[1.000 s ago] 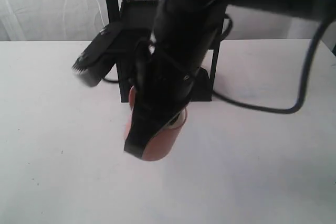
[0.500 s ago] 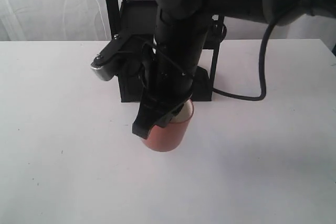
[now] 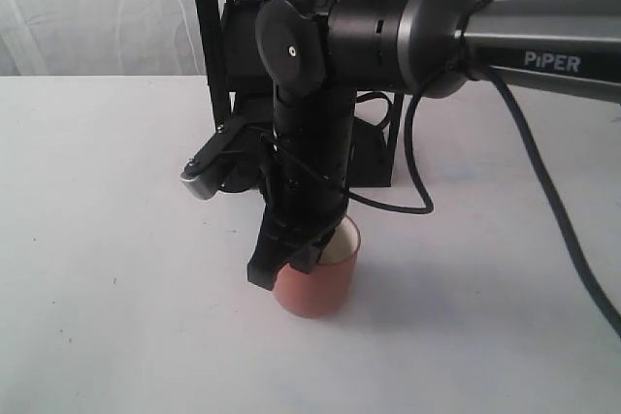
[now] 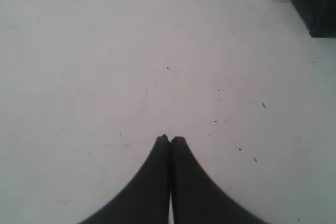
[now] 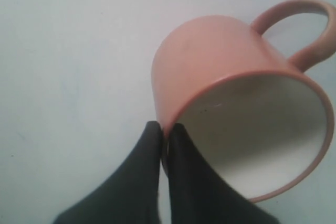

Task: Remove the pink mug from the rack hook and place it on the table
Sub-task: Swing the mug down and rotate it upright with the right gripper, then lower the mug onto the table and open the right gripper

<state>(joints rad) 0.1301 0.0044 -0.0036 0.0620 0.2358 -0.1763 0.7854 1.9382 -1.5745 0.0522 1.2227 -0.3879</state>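
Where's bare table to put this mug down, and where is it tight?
Bare table lies left of the mug and in front of it, and also right of it, short of the cable. It is crowded behind, where the rack and cable sit.

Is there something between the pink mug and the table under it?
Nothing visible. The right gripper pinches the rim of the mug, only white table shows around it, and the rack stands behind it.
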